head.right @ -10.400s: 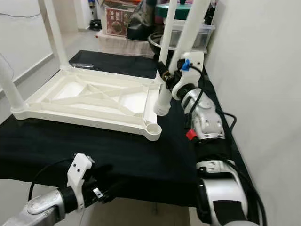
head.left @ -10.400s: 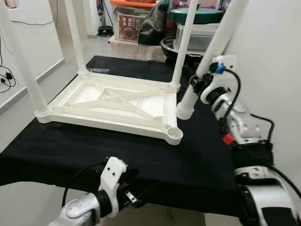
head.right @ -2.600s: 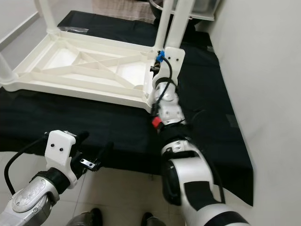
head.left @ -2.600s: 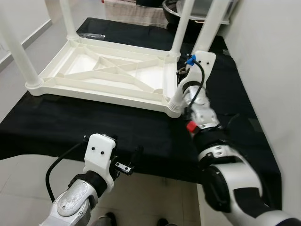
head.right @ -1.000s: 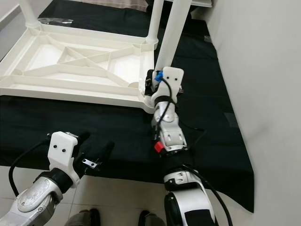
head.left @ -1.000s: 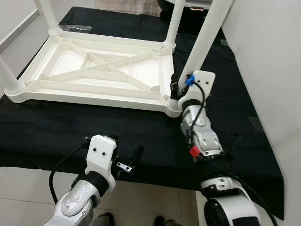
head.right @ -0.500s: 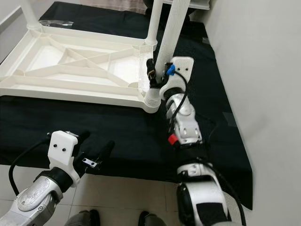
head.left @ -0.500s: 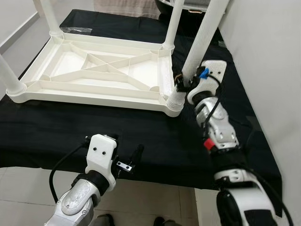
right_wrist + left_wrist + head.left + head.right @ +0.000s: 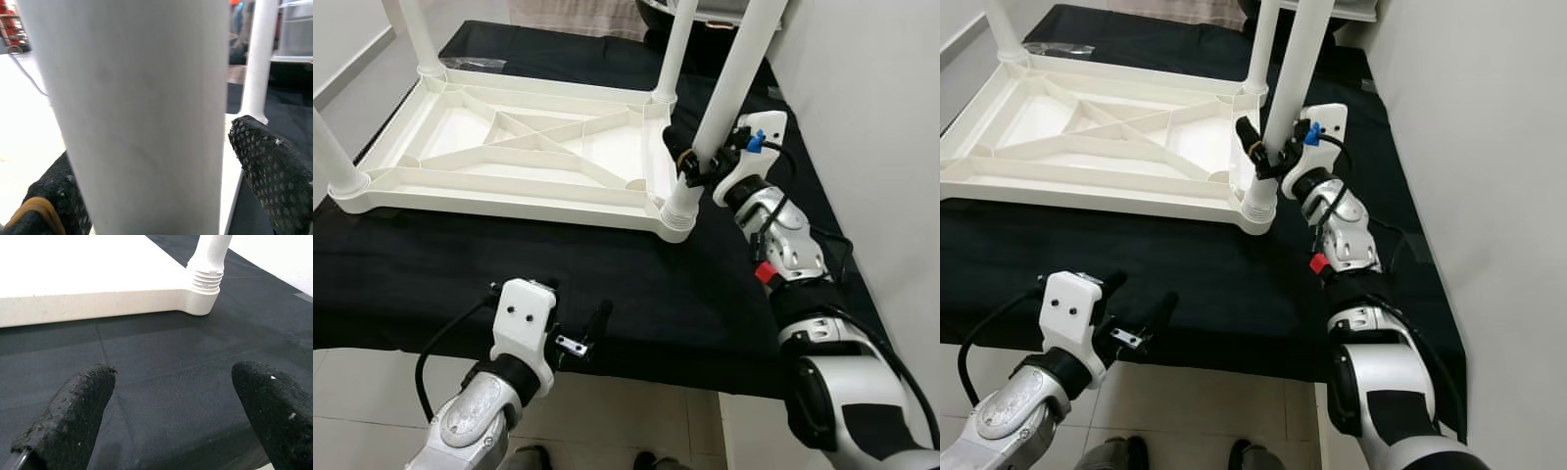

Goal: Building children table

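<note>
Left gripper (image 9: 578, 338) idles at the near edge of the black-cloth bench (image 9: 460, 284), fingers spread, holding nothing. White plastic children's tabletop (image 9: 509, 157) lies upside down mid-bench, other legs already standing in their corners. Right gripper (image 9: 697, 166) has its fingers open around the white tube leg (image 9: 724, 88) just above its ribbed collar, which sits in the near right corner socket (image 9: 677, 217). Leg looks tilted, so straighten it first. Then twist with steady downward pressure. Don't let the tabletop slide.

My head cameras look steeply down over the black cloth (image 9: 607, 284); my right wrist camera sits close against the white leg (image 9: 142, 117), which both head views share.
</note>
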Controlling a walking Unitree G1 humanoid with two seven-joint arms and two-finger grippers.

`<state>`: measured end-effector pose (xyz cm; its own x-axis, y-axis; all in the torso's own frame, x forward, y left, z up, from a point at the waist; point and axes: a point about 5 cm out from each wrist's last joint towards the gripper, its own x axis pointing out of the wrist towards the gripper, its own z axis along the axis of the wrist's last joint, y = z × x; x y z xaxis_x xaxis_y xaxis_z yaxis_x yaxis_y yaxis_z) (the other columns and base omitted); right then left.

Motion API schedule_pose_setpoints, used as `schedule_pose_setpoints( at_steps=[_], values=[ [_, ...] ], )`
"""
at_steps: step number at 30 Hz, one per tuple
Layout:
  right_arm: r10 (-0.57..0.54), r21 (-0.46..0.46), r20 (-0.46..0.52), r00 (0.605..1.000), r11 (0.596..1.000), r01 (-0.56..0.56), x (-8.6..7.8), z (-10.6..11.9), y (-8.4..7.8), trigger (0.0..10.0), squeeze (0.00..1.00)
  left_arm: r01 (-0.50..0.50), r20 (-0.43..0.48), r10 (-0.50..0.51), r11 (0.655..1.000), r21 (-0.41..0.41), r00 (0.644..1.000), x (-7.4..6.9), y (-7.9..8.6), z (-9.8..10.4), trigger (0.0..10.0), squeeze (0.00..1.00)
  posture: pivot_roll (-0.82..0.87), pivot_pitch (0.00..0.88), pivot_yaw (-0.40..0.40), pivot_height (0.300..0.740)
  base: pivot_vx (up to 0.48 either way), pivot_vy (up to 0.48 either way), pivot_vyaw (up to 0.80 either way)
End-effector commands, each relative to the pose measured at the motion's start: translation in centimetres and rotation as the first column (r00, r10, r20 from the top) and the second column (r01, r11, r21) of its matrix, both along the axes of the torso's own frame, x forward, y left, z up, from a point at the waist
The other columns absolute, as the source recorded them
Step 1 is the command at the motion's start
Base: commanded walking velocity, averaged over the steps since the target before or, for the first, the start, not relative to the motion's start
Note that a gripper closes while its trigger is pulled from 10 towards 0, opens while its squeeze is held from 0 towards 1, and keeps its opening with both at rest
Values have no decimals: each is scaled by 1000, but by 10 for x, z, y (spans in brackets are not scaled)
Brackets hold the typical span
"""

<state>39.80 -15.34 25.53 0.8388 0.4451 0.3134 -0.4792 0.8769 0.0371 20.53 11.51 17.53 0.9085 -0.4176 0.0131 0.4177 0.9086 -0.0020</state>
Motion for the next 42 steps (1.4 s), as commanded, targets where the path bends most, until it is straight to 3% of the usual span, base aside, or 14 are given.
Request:
schedule_pose_setpoints(
  at_steps=[1, 11, 23, 24, 37, 42],
  values=[
    [42, 1, -10, 999, 999, -42, 1, 1, -4, 10000, 0, 10, -14, -10, 1000, 12, 1000, -2, -1, -4, 10000, 0, 150, 170, -125, 740, 0, 0, 0],
    [200, -21, -28, 979, 980, -200, 3, 5, -12, 10000, 0, 10, -15, -9, 1000, 10, 1000, -3, -1, -4, 10000, 0, 151, 171, -124, 740, 0, 0, 0],
    [229, -29, -41, 972, 973, -231, 6, 10, -13, 10000, 0, 11, -15, -11, 1000, 13, 1000, -4, -1, -4, 10000, 0, 160, 173, -123, 740, 0, 0, 0],
    [225, -25, -50, 973, 974, -227, 7, 10, -12, 0, 0, 11, -16, -11, 1000, 13, 1000, -4, -1, -4, 10000, 0, 162, 174, -124, 740, 0, 0, 0],
    [237, 1, -70, 969, 971, -237, 6, -6, -4, 0, 0, 0, -10, 0, 1000, 11, 1000, -2, 1, -2, 10000, 0, 155, 175, -124, 740, 0, 0, 0],
    [84, 0, -100, 991, 996, -85, 4, -25, 5, 0, 0, -10, 4, 10, 1000, 14, 1000, 5, 5, 0, 10000, 0, 138, 178, -115, 740, 0, 0, 0]
  ],
)
